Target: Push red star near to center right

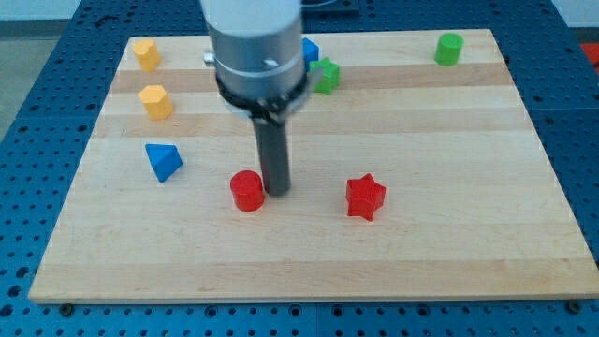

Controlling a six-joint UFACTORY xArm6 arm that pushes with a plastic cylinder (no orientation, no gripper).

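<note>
Camera view showed a pale wooden desk (pixel 309 267) on blue pegboard (pixel 37 56); my tip (pixel 275 192) touched the red cylinder (pixel 247 191), red star (pixel 365 197) at its 3 o'clock; my gripper showed.

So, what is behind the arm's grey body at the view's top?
A blue block and a green block show partly beside the arm. Their covered sides, and anything further behind, cannot be seen.

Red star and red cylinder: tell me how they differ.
The red star has pointed arms; the red cylinder is round with a flat top. The red star lies toward the view's right, apart from my tip; the red cylinder sits just to the view's left of my tip, close beside it. Both are red and rest on the wooden board.
</note>
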